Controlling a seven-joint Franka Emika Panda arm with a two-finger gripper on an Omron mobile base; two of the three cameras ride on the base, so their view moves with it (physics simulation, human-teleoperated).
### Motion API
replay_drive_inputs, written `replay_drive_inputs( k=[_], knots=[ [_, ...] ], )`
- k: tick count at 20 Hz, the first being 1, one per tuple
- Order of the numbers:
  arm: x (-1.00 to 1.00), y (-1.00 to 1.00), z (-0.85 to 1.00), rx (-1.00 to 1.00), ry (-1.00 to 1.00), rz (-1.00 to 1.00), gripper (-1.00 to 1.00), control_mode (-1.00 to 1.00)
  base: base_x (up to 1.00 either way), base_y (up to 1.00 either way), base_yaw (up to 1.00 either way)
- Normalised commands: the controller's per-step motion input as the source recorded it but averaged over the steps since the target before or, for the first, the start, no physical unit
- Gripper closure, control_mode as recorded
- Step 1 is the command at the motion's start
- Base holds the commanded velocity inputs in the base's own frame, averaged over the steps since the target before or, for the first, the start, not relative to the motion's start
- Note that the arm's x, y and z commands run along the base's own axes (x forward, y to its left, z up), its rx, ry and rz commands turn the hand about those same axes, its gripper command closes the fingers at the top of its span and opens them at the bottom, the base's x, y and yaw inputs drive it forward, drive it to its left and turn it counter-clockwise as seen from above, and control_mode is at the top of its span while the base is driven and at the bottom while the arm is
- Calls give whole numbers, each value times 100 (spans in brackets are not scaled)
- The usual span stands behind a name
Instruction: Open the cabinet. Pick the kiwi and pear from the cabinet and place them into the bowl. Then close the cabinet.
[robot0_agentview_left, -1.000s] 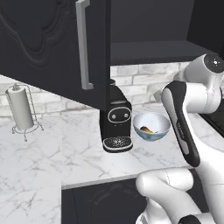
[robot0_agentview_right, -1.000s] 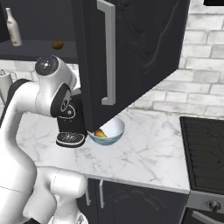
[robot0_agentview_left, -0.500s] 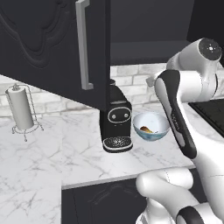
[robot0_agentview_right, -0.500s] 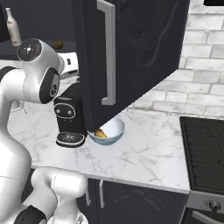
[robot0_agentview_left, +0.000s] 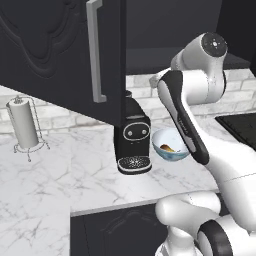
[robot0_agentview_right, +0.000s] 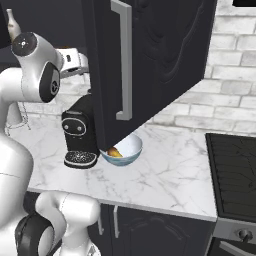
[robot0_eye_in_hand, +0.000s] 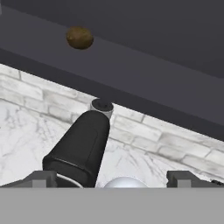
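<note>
The cabinet (robot0_agentview_left: 50, 55) hangs with its big black door (robot0_agentview_right: 160, 65) swung wide open over the counter. On its dark shelf lies the kiwi (robot0_eye_in_hand: 79, 37), small and brown, up and to the left of my gripper (robot0_eye_in_hand: 111, 178). The gripper is open and holds nothing, and its two fingertips (robot0_eye_in_hand: 41, 177) stand far apart. It is raised above the black coffee machine (robot0_eye_in_hand: 83, 144). The white bowl (robot0_agentview_left: 170, 145) sits on the counter right of that machine. The yellowish pear (robot0_agentview_left: 167, 148) lies inside the bowl (robot0_agentview_right: 125, 147).
The open door's long silver handle (robot0_agentview_right: 124, 60) hangs higher than the bowl. A paper towel stand (robot0_agentview_left: 24, 125) is at the far left of the marble counter (robot0_agentview_left: 60, 190). A black stove (robot0_agentview_right: 235, 170) borders the counter on the right.
The arm has risen and swung left, from beside the bowl up to the open cabinet. The gripper stayed open. Bowl, pear and door have not moved.
</note>
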Motion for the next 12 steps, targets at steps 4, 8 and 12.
replay_drive_inputs(
  k=[4, 8, 12],
  knots=[
    [34, 30, 29, 3, -5, 0, -100, -100, 0, 0, 0],
    [47, 26, 14, 6, -2, 0, -100, -100, 0, 0, 0],
    [57, 21, 9, 8, 0, 0, -100, -100, 0, 0, 0]
  ],
)
